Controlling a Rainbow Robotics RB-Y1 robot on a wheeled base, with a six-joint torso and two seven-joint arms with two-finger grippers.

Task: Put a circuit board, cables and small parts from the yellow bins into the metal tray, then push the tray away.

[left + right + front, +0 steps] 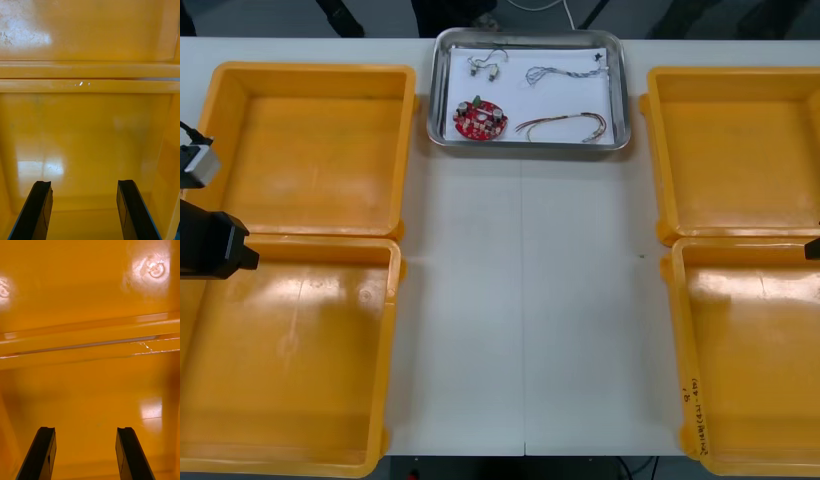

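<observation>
- Found inside the metal tray (525,146): one round red circuit board (480,119), at the tray's near left corner.
- Also inside the tray: twisted blue and white cable (565,72) at the far right, red and yellow cable (565,125) at the near right, small metal parts (486,66) at the far left, all apart from one another.
- Judged complete: loading of board, cables and parts.
- Checked either side of the tray: four yellow bins, two to its left (310,150) (280,360) and two to its right (735,150) (755,350). Bare floors throughout, with nothing visible left to fetch.
- Tray position: centred at the far edge of the desk (520,300), between the two far bins.
- Judged probably complete as well: the push away, given that far seat. Cannot be confirmed from position alone.
- Left pincer (83,183): spread wide, holding nothing. Stands well apart from the tray, to its left and on its near side, above bare bin floor.
- Right pincer (85,428): likewise spread wide and empty. Stands well apart from the tray, to its right and on its near side, above bare bin floor.
- Circuit board relative to the pincers: well apart from both, inside the tray, on the side towards the left pincer.
- No contact between either pincer and the tray or its contents.
- Left to do, by judgement: nothing beyond a further nudge of the tray, if required.
</observation>
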